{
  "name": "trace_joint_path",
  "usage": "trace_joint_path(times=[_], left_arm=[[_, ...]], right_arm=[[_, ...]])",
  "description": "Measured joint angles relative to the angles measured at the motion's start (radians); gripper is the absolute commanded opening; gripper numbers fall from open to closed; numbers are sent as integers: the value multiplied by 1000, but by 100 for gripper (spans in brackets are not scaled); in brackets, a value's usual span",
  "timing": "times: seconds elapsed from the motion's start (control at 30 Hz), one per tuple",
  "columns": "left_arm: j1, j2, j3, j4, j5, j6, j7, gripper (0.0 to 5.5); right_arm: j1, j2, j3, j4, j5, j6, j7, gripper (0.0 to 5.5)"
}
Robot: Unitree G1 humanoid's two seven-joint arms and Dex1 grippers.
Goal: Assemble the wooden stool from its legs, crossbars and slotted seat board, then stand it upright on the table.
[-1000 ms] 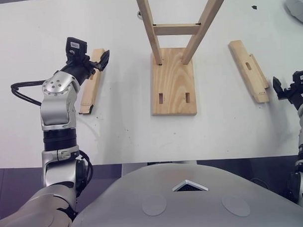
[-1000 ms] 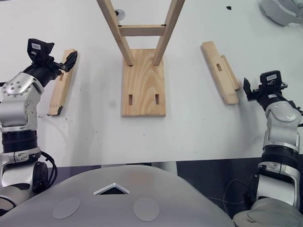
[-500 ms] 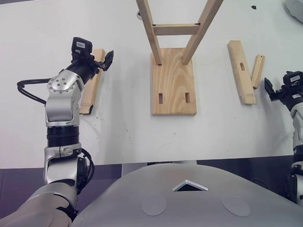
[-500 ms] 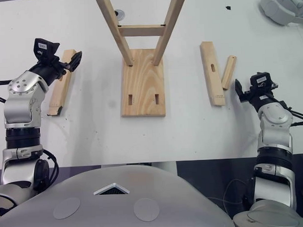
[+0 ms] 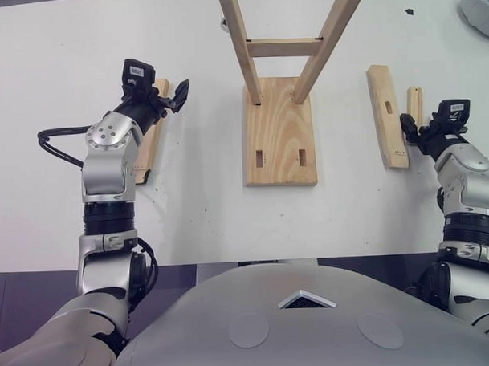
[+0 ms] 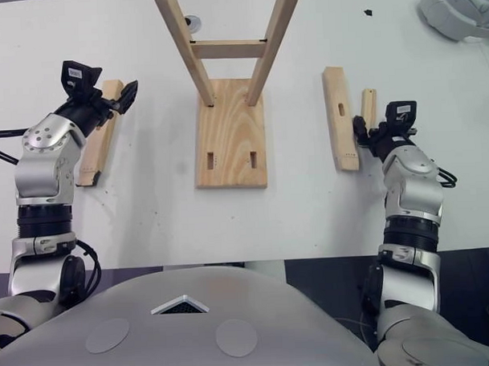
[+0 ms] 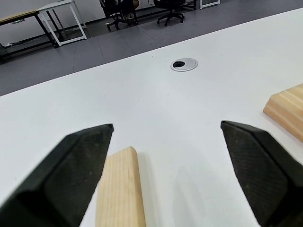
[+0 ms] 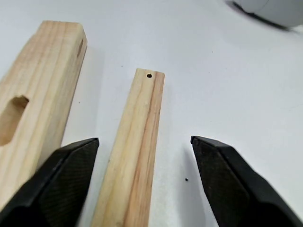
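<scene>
The slotted seat board (image 5: 279,132) lies flat mid-table with two legs (image 5: 240,47) and a crossbar (image 5: 284,47) standing in its far slots. A loose leg (image 5: 150,130) lies at the left; my left gripper (image 7: 165,156) hovers open over its far end (image 7: 118,189), holding nothing. At the right lie a slotted leg (image 5: 384,114) and a thin crossbar (image 5: 415,105). My right gripper (image 8: 142,179) is open, its fingers either side of that crossbar (image 8: 139,142), beside the slotted leg (image 8: 38,85).
A round cable grommet (image 7: 184,64) sits in the white table (image 5: 197,201) behind the stool parts. A white device (image 6: 459,11) rests at the far right corner. The table's front edge runs just before my arms.
My right gripper has moved left and forward up to the thin crossbar. The right leg has swung straighter, and the crossbar now lies apart beside it. My left gripper shifted slightly right.
</scene>
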State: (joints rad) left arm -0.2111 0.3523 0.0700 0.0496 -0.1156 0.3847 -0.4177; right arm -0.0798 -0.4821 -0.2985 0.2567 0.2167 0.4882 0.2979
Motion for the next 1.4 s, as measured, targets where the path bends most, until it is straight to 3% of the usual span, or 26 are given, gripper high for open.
trace_joint_path(times=[0.13, 0.47, 0.63, 0.73, 0.8, 0.93, 1.07, 1.3, 1.4], left_arm=[[0, -7, 1, -2, -1, 0, 6, 419], [0, -15, 10, -15, -20, 13, 6, 419], [6, -8, 41, -60, -104, 50, -46, 419], [-23, -3, 164, -114, -259, 71, -67, 419], [-155, -37, 232, -225, -417, 129, -29, 419], [-435, -198, 207, -391, -733, 338, 188, 419], [-528, -240, 208, -415, -920, 436, 318, 419], [-531, -250, 214, -416, -1143, 466, 439, 419], [-531, -247, 210, -428, -1211, 456, 474, 368]], right_arm=[[4, -34, -16, -27, 21, 89, 4, 336], [80, -78, -2, -52, 24, 25, 91, 136], [88, -58, -24, -52, 12, -62, 55, 133], [55, -75, -64, -187, -23, -182, 10, 133], [-59, -111, -53, -327, -52, -241, -7, 133], [-375, -110, 137, -528, -135, -274, -5, 133], [-574, 8, 308, -609, -130, -263, 24, 133], [-577, 58, 403, -668, -137, -247, 72, 133], [-535, 58, 437, -677, -142, -237, 102, 133]])
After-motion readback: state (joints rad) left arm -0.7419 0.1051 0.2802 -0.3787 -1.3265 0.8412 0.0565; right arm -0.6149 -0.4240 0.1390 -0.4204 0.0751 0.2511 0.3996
